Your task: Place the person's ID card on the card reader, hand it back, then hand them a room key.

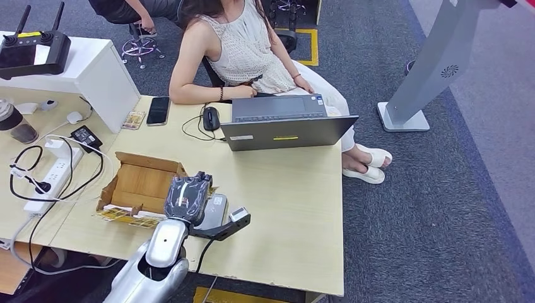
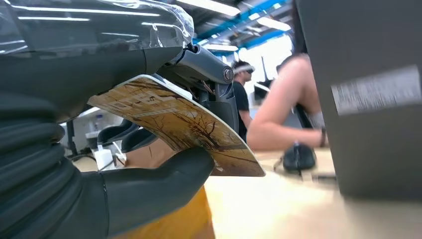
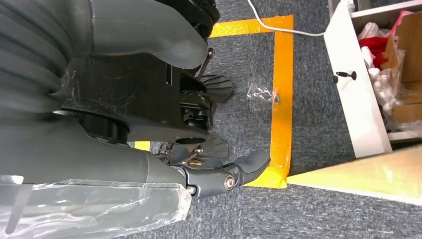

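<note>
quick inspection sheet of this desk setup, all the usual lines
surface: light wooden desk, mostly bare near the laptop
job's things: patterned card held in the left hand; more cards lie by the cardboard box
clutter: laptop, mouse, phone, remote controller
hands: left hand grips the card over the desk; right hand hangs over the floor, holding nothing
cables: black leads looped around the power strip
surroundings: seated person at the laptop, grey carpet, yellow floor tape
</note>
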